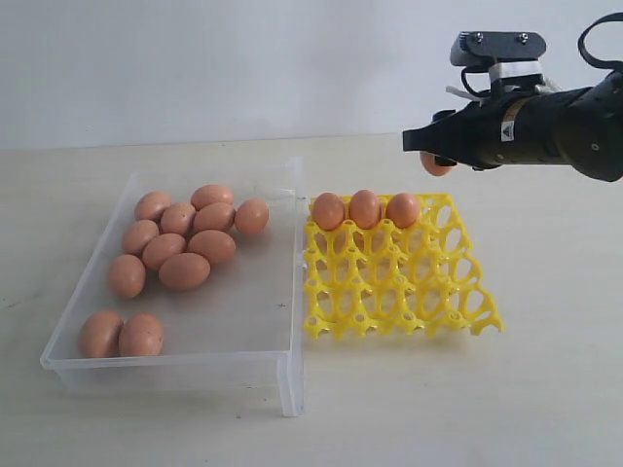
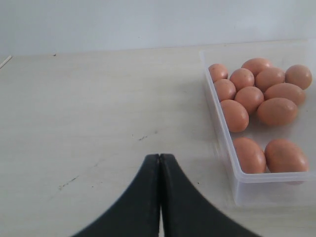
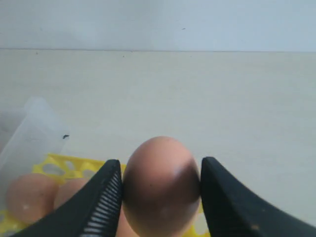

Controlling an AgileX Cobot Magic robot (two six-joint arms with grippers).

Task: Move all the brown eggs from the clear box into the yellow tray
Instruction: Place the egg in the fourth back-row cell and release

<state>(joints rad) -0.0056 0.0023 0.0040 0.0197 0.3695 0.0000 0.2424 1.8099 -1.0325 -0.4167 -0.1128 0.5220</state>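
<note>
Several brown eggs lie in the clear box at the left; the left wrist view shows them inside the clear box too. Three eggs sit in the back row of the yellow tray. My right gripper hangs above the tray's back right corner, shut on a brown egg whose tip peeks out below the black fingers. In the right wrist view the yellow tray lies under that egg. My left gripper is shut and empty over bare table left of the box.
The pale table carries only the box and tray, side by side. A white wall stands behind. The box's near right corner juts toward the front edge.
</note>
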